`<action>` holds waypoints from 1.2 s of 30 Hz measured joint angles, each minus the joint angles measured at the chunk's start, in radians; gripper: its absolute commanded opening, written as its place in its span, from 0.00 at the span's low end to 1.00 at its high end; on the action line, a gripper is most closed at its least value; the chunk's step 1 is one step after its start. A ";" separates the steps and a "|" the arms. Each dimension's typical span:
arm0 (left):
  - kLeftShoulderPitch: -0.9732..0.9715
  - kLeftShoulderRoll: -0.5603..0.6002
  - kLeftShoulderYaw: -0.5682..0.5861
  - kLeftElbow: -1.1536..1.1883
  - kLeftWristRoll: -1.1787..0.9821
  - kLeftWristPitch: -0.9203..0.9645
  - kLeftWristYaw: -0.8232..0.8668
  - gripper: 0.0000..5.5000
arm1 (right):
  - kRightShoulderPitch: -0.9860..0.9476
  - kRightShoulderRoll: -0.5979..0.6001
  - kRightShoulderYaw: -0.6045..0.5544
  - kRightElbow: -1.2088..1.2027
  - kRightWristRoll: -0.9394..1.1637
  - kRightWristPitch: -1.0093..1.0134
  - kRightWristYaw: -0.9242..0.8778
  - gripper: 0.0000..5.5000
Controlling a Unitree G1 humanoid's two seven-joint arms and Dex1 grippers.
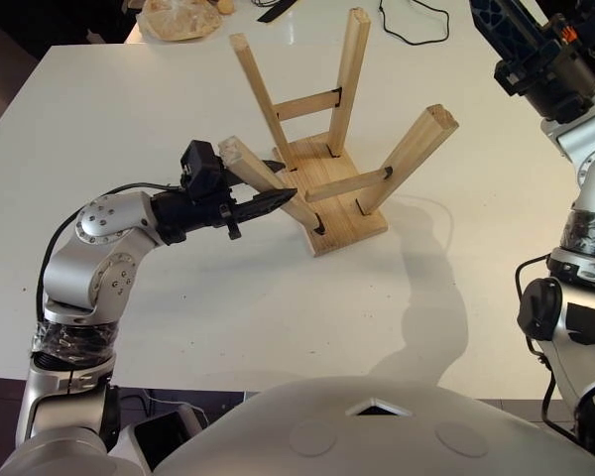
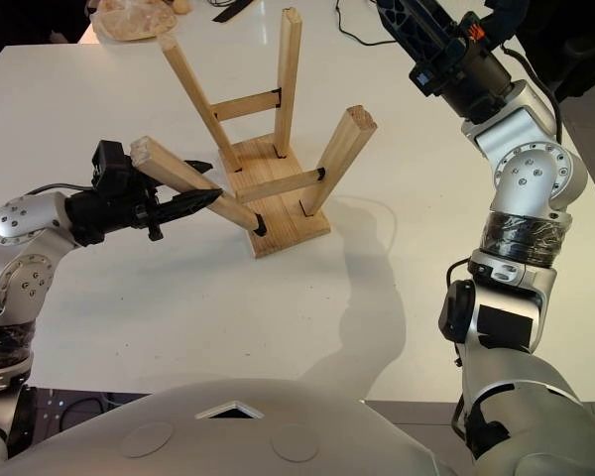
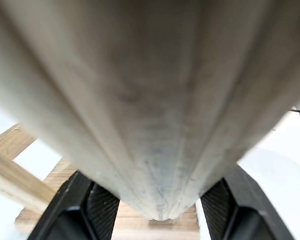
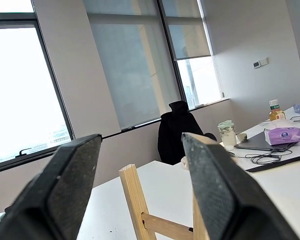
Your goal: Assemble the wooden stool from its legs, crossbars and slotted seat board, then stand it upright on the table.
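Left gripper (image 1: 278, 198) is clamped on a leg (image 1: 243, 159) of the stool (image 1: 352, 223), inverted on the counter (image 1: 178, 327), likely to fit the leg onto the crossbar's end; right gripper (image 4: 140, 145) hangs high, spread apart, empty.

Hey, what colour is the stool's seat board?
The seat board is pale, unpainted natural wood; the left eye view shows it best.

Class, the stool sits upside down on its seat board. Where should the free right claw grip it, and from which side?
Probably the near right leg, midway above its crossbar, approached from the robot's right: it leans outward that way, stands unobstructed, and lies opposite the near left leg held by the left claw.
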 measured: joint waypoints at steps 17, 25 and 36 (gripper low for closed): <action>-0.200 0.053 -0.065 -0.043 0.062 0.228 0.092 0.37 | 0.142 0.063 0.188 -0.459 -0.091 -0.039 -0.090 0.48; -0.196 0.053 -0.072 -0.046 0.070 0.213 0.091 0.37 | 0.112 0.006 0.523 -0.601 -0.597 -0.224 -0.189 0.25; -0.119 0.026 -0.086 -0.053 0.128 0.129 0.120 0.37 | 0.194 0.071 0.645 -0.480 -0.906 -0.377 -0.327 0.00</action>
